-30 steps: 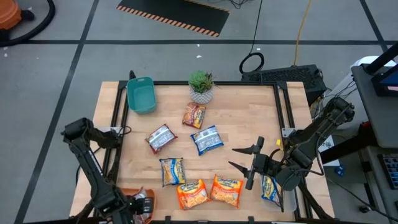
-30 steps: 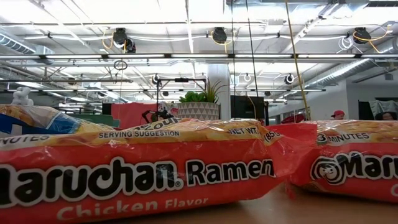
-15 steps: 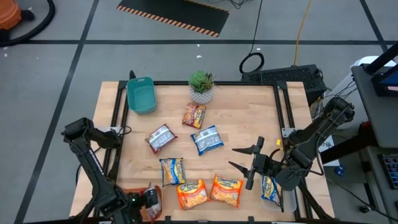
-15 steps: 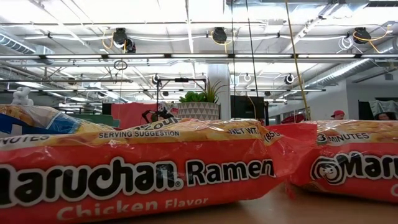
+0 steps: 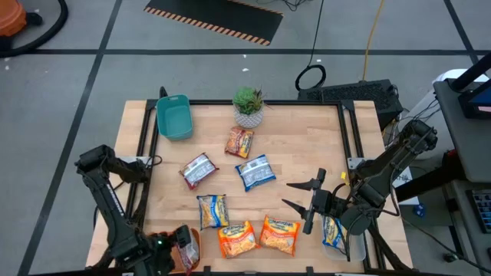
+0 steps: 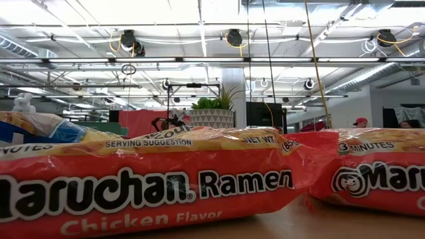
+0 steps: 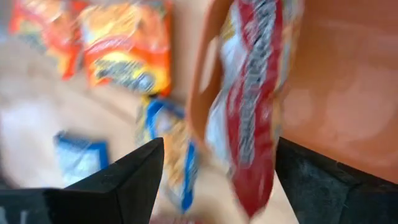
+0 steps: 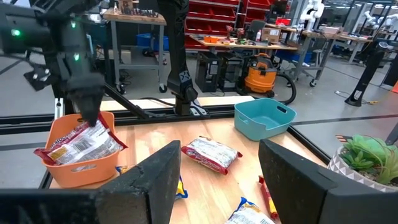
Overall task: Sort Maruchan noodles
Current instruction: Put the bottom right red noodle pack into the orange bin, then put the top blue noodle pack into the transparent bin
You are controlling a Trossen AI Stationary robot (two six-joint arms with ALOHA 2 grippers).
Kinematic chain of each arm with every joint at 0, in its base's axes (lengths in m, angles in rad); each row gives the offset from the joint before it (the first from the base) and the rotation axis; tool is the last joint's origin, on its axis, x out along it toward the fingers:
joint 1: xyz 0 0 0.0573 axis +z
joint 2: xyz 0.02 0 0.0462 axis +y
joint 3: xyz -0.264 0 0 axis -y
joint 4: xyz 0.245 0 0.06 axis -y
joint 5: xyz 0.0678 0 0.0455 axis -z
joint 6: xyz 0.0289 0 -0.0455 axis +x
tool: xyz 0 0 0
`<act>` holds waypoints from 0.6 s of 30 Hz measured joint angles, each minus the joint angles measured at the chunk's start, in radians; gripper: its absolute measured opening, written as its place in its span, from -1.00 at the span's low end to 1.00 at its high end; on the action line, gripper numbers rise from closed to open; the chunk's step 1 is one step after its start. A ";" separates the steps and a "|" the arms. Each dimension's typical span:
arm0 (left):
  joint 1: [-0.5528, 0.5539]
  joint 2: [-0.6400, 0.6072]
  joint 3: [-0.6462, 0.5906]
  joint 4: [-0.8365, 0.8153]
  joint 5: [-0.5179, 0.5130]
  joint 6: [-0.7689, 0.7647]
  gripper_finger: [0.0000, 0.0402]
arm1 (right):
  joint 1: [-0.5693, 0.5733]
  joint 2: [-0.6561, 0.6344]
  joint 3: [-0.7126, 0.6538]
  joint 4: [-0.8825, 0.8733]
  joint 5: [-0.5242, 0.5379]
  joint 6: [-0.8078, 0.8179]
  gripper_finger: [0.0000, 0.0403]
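Step in hand: by my reading, the left end effector [image 8: 93,112] is placing a silver-red packet [image 8: 81,144] in the orange bin [image 8: 78,167] at the table's near left corner.
Left end effector: low over the bin; it has let go of the packet [image 7: 249,112].
Packet's lie: it sits slanted in the bin with one end above the rim.
Doing it well: let go only once the packet is past the rim, then lift straight up so that the crinkly wrapper does not catch and drag out.
Right end effector [image 5: 301,204]: released, fingers partly open, waiting above the table near its right edge.
Noodles left on the table: two orange packets [image 5: 238,238] at the near edge, a blue-and-yellow packet [image 5: 212,210] just behind them, another silver-red one [image 5: 199,170] and a blue one [image 5: 255,172] mid-table, a dark red one [image 5: 239,142] towards the far edge.
Right side: one more packet [image 5: 332,231] lies in a clear bin [image 5: 354,248] near the right corner.
Likely next pick: the mid-table silver-red packet, which matches the one in the orange bin.
Keep clear of: the potted plant [image 5: 248,106] and the teal bin [image 5: 174,116] at the far edge.
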 joint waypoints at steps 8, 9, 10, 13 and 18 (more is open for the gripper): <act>-0.034 -0.001 0.161 -0.270 -0.227 -0.145 0.50 | 0.000 0.000 0.000 0.001 0.000 0.000 0.05; -0.038 -0.001 0.171 -0.289 -0.274 -0.162 0.50 | 0.000 0.000 0.000 0.001 0.000 0.000 0.05; -0.042 -0.001 0.176 -0.299 -0.324 -0.180 0.50 | 0.000 0.000 0.000 0.004 0.000 0.000 0.05; -0.044 -0.001 0.179 -0.299 -0.448 -0.246 0.50 | 0.000 0.000 0.000 0.008 0.000 0.001 0.05; -0.033 -0.001 0.179 -0.296 -0.557 -0.516 0.50 | 0.000 0.000 0.000 0.008 -0.025 0.044 0.05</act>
